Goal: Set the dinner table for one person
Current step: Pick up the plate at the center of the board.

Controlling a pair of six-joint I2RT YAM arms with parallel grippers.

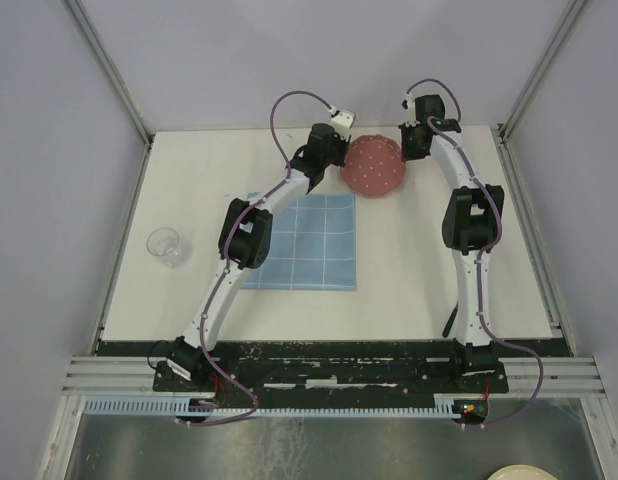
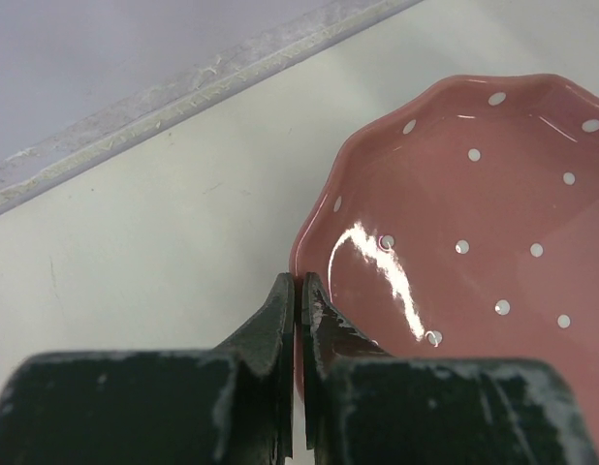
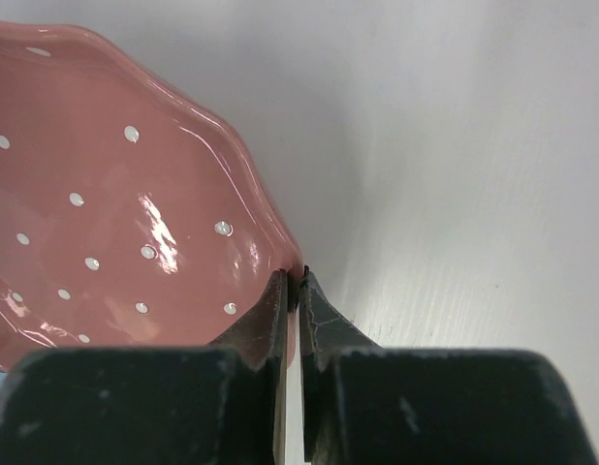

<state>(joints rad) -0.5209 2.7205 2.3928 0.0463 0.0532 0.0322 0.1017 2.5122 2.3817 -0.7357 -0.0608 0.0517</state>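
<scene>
White top: dinner table (image 1: pixel 439 270), matte, rectangular, biggest thing in top view; pale walls w/ metal rails on 3 sides; both arm bases bolted along its 6 o'clock edge.
Arms: 2, white links w/ black joints & purple cables. L arm (image 1: pixel 239 240) rises from the 7 o'clock base toward 12. R arm (image 1: pixel 474 230) rises from the 5 o'clock base toward 1. Both wrists meet near the far edge.
Cloth: blue placemat (image 1: pixel 314 250) w/ pale grid, lying flat approx at table ctr, a touch toward 7 o'clock; its L side partly hidden under L arm.
Dish: pink plate (image 1: pixel 374 168), glossy, white dots, wavy rim; sits at 1 o'clock from table ctr, near the far edge, just off the placemat's 1 o'clock corner. Resting on the top or raised off it: can't tell.
Drinkware: 1 clear glass (image 1: pixel 166 246), upright, at 9 o'clock near the table's L edge, well apart from placemat & plate.
L gripper (image 2: pixel 298 291): at plate's 9 o'clock rim; dark fingers (image 2: pixel 270 329) pinched almost together w/ the rim edge between them, clamping the plate.
R gripper (image 3: pixel 292 286): at plate's 2 o'clock rim; fingers likewise squeezed to a thin slit on the rim, clamping the plate from the opposite side.
</scene>
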